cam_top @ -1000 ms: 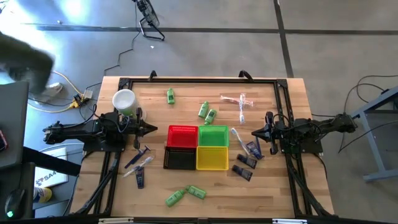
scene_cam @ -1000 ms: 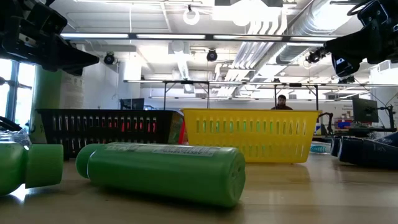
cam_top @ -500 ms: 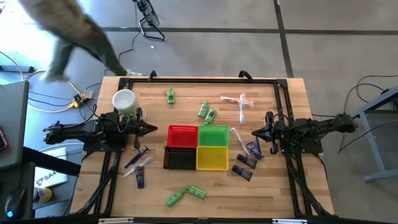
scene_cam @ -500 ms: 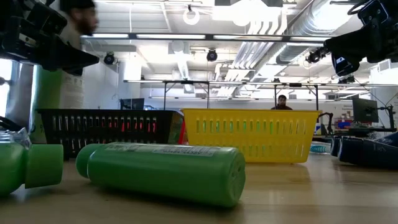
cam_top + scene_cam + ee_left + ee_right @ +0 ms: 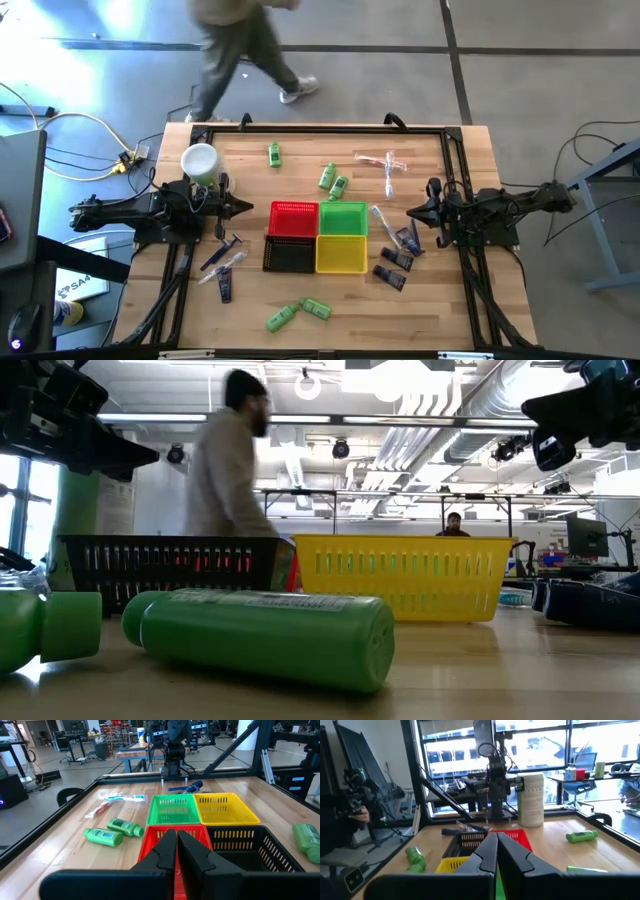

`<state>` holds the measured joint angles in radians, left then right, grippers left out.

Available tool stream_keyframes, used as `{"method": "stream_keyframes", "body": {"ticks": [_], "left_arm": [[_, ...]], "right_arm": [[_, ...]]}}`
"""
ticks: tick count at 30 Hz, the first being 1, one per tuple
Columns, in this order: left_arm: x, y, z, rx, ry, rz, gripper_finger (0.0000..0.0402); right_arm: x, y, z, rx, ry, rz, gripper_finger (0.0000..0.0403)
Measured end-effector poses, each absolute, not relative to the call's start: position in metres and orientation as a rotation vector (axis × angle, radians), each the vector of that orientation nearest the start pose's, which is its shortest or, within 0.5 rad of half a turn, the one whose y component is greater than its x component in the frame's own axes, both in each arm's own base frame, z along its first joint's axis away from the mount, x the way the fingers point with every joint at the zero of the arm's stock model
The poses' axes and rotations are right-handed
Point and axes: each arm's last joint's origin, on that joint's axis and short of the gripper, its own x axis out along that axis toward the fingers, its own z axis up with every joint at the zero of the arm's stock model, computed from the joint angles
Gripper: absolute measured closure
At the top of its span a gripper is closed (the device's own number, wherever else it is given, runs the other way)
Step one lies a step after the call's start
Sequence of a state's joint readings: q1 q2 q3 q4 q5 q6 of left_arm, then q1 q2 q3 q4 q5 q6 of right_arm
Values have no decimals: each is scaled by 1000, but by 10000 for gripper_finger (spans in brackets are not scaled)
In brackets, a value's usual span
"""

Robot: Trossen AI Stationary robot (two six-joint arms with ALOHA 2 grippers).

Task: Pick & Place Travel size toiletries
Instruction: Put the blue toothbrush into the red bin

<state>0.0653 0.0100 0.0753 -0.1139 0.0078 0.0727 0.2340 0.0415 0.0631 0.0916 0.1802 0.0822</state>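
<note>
The travel size toiletries lie scattered on the table around four small baskets. Green mini bottles lie toward the far edge, and two more near the near edge. Dark tubes and a toothbrush lie right of the baskets, with more tubes and brushes to their left. Packaged toothbrushes lie far right. My left gripper hovers shut just left of the red basket. My right gripper hovers shut right of the green basket. Both hold nothing.
Red, green, black and yellow baskets form a square mid-table. A white round cup stands at the far left. A dark frame runs around the table. A person walks beyond the far edge.
My right gripper has risen a little in the low view. A person has walked along the floor beyond the table's far edge, from the left toward the middle. The toiletries and baskets have stayed in place.
</note>
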Motion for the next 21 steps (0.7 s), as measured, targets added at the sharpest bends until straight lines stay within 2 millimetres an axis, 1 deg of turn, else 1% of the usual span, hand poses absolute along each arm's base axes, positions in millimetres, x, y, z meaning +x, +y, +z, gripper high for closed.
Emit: {"method": "stream_keyframes", "body": {"ticks": [8,14,21], "left_arm": [[93,6,177,71,50,56,389],[93,6,177,71,50,56,389],[93,6,177,71,51,56,389]], "right_arm": [[101,19,191,100,-84,54,399],[106,20,210,89,-63,53,399],[118,22,232,54,-18,35,399]]}}
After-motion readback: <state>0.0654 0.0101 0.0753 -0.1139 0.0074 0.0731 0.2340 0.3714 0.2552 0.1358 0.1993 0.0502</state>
